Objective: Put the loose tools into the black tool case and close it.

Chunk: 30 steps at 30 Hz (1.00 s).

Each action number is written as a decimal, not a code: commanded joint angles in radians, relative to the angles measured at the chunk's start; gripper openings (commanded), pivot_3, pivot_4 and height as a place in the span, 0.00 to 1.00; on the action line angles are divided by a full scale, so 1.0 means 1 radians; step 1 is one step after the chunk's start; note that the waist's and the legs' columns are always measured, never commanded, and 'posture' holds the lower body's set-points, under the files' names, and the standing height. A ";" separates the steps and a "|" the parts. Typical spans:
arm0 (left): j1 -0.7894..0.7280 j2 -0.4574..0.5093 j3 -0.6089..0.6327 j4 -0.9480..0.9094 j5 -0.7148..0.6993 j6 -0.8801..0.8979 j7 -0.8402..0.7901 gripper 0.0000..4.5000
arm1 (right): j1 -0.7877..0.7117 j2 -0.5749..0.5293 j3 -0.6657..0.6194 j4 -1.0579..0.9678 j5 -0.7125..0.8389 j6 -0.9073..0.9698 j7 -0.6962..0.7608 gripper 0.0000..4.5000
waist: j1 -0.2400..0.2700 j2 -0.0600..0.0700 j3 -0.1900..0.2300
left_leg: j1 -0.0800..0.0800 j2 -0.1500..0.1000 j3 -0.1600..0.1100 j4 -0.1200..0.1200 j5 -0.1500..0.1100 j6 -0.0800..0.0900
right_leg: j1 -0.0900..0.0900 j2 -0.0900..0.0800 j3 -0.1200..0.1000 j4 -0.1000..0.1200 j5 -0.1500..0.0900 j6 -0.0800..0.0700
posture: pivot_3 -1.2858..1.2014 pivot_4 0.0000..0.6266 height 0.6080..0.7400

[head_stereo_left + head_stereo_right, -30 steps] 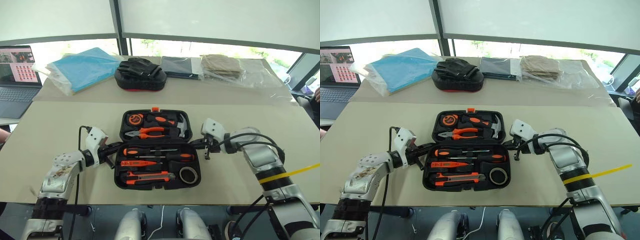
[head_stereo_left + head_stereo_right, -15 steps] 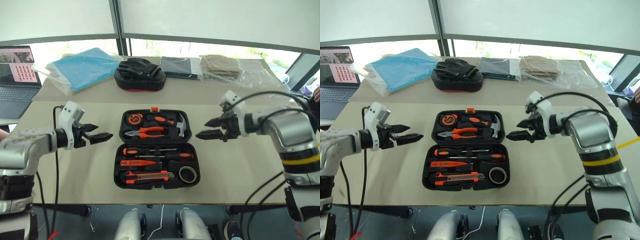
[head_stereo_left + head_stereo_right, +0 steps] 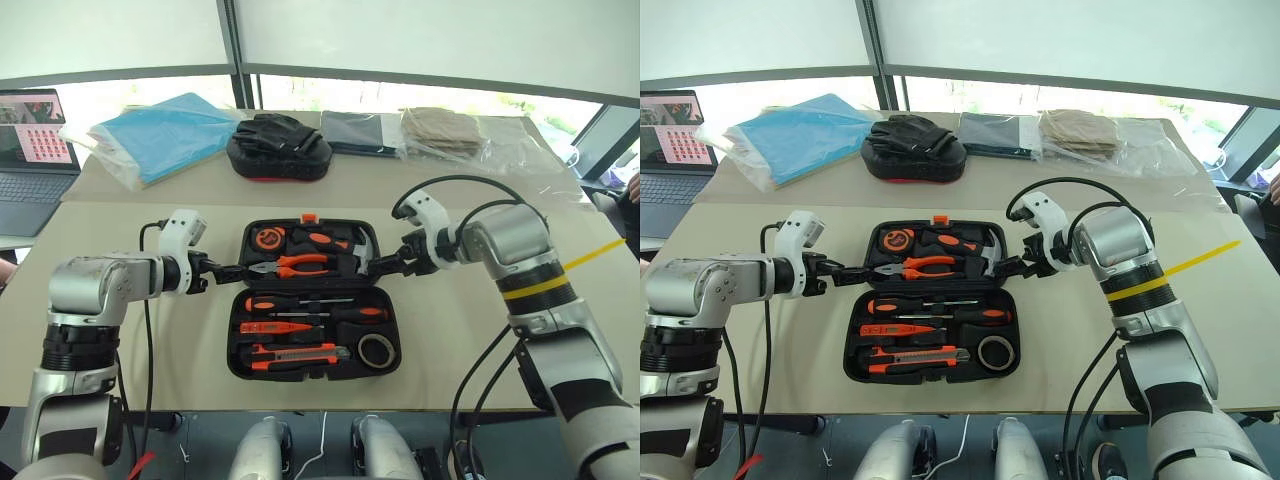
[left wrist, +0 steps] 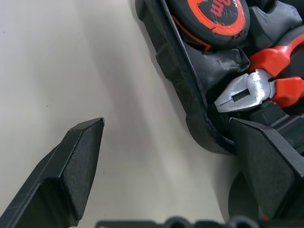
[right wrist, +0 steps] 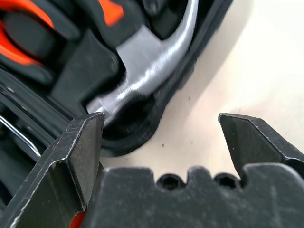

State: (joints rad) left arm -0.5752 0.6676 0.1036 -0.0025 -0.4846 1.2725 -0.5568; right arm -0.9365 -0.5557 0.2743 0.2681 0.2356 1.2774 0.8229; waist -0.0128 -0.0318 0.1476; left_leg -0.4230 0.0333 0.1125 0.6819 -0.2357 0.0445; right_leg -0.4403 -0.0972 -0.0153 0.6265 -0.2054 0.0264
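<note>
The black tool case (image 3: 236, 332) lies open on the table. In its near half sit two long screwdrivers (image 3: 300, 303), a small orange screwdriver (image 3: 275, 326), a utility knife (image 3: 295, 353) and a tape roll (image 3: 376, 349). Pliers (image 3: 300, 265), a hammer (image 3: 365, 255) and a tape measure (image 3: 270, 238) fill the far half. My left gripper (image 3: 232, 269) is open, its fingers (image 4: 80, 156) straddling the far half's left rim. My right gripper (image 3: 380, 266) is open astride the right rim, by the hammer head (image 5: 142, 71).
Behind the case lie a black pouch with gloves (image 3: 280, 148), a blue plastic bag (image 3: 160, 135), a dark flat item (image 3: 355, 133) and bagged tan fabric (image 3: 445, 135). A laptop (image 3: 35, 150) stands at the far left.
Both grippers opened, swung away from the sides of the case's near half, then came inward to the far half's side rims.
</note>
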 commanded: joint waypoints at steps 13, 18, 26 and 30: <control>0.036 -0.040 0.023 0.020 0.028 -0.065 0.053 0.10 | -0.024 0.049 -0.031 0.151 -0.007 0.049 -0.089 0.00 | 0.000 -0.002 -0.003 | 0.009 0.001 0.000 0.000 0.000 -0.001 | 0.008 -0.001 0.001 0.002 0.000 0.000 | 0.52 0.24 1.00; 0.050 -0.064 0.072 0.022 0.027 -0.187 0.053 0.00 | -0.019 0.087 -0.101 0.107 0.018 -0.029 -0.102 0.00 | -0.001 -0.002 -0.003 | 0.018 0.001 0.000 -0.002 0.000 -0.001 | 0.016 -0.001 0.001 0.001 0.000 -0.001 | 0.52 0.24 1.00; 0.194 -0.077 0.087 -0.051 0.155 -0.903 -0.102 0.00 | 0.186 -0.025 -0.079 -0.218 -0.047 -0.718 0.086 0.00 | -0.004 -0.002 -0.001 | 0.002 0.001 0.000 -0.002 0.002 -0.003 | -0.002 -0.001 0.003 0.003 0.002 -0.002 | 0.52 0.24 1.00; 0.367 -0.026 0.023 -0.025 0.267 -1.319 -0.258 0.00 | 0.344 -0.116 -0.070 -0.205 -0.151 -1.158 0.123 0.00 | -0.001 -0.002 -0.001 | -0.002 0.001 0.002 -0.004 0.003 -0.006 | -0.005 -0.001 0.001 -0.001 0.002 -0.002 | 0.52 0.24 1.00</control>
State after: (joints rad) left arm -0.2444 0.6239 0.1389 -0.0086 -0.2686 0.1514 -0.7510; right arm -0.6261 -0.6411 0.2091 0.0886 0.1365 0.3448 0.9183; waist -0.0133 -0.0337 0.1463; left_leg -0.4243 0.0340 0.1150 0.6773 -0.2330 0.0388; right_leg -0.4449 -0.0984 -0.0142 0.6239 -0.2037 0.0246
